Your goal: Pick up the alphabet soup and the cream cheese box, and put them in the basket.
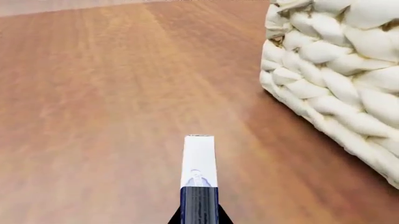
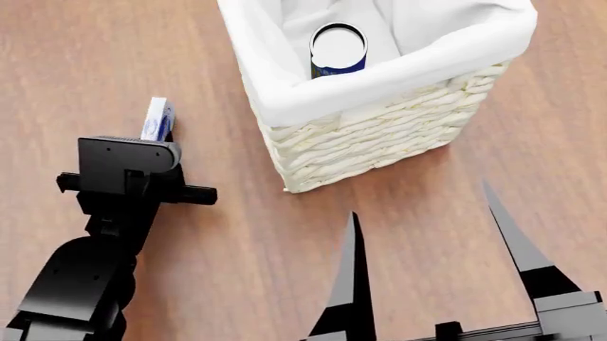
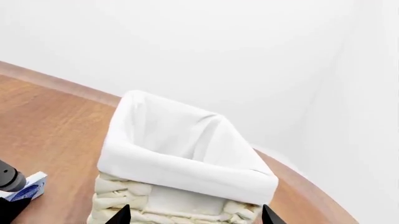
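Your left gripper (image 1: 199, 217) pinches the cream cheese box (image 2: 158, 119) on edge, just beside the basket (image 2: 379, 142), ready to lift over its rim; the alphabet soup (image 2: 339, 50) already stands inside; your right gripper (image 2: 427, 256) hangs spread, empty.

Left gripper (image 2: 156, 138) clamped on the cream cheese box (image 2: 156, 118) — right gripper (image 2: 427, 227) empty, fingers spread wide
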Robot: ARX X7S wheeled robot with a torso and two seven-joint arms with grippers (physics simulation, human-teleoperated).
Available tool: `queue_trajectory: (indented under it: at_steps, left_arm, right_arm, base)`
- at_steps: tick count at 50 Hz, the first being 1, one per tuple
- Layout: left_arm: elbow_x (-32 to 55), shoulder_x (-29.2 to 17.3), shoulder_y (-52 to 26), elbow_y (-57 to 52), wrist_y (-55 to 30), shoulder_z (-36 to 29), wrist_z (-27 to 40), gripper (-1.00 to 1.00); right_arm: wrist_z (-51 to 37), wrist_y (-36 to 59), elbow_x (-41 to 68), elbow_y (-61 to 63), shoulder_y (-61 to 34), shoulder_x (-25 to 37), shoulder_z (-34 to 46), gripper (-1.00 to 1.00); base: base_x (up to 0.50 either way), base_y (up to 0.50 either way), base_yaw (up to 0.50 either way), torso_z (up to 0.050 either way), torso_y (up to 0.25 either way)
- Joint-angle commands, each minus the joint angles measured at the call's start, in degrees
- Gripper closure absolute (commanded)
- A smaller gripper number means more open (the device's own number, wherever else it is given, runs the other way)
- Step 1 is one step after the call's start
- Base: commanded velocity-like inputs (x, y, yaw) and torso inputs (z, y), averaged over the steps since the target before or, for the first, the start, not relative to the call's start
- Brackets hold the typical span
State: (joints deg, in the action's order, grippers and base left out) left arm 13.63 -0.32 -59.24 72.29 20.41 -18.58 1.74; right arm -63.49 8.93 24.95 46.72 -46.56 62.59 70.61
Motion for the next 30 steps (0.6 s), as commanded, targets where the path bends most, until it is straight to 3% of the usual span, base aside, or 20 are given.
queue_trajectory:
  at_steps: [1, 6, 9, 14, 25, 30]
  left_arm:
    - [-0.13, 0.02, -0.26, 2.58, -0.44, -0.26, 0.02, 1.00]
    - [0.24, -0.88, -1.92, -0.37, -1.25, -0.22, 0.20, 1.00]
    - [1.13, -4.70, -0.54, -19.75, -12.21, -0.70, 2.20, 1.00]
    - [2.54, -7.98, -4.59, -32.78, -20.41, 0.32, 3.89, 1.00]
    - [4.99, -12.39, -7.87, -51.86, -31.31, -0.10, 3.78, 1.00]
    - [4.53, -12.75, -11.50, -53.81, -32.84, -0.57, 3.75, 1.00]
  right_arm:
    - [-0.23, -0.43, 0.10, 0.02, 0.46, 0.20, -0.14, -1.00]
    - [-0.48, -0.28, 0.51, 0.53, 0.44, 0.44, -0.38, -1.00]
    - [-0.79, -0.22, 0.49, 0.91, 0.56, 0.69, -0.45, -1.00]
    - [-0.96, 0.07, 0.26, 1.33, 0.60, 0.68, -0.45, -1.00]
    - [-1.09, 0.53, -0.06, 1.78, 0.98, 0.74, -0.23, -1.00]
    - [-0.68, 1.18, -0.11, 2.24, 0.79, 0.49, -0.10, -1.00]
  base:
    - [0.00, 0.00, 0.00, 0.000, 0.000]
    - [0.00, 0.00, 0.00, 0.000, 0.000]
    - [0.00, 0.00, 0.00, 0.000, 0.000]
    - [0.00, 0.00, 0.00, 0.000, 0.000]
    - [0.00, 0.00, 0.00, 0.000, 0.000]
    - [0.00, 0.00, 0.00, 0.000, 0.000]
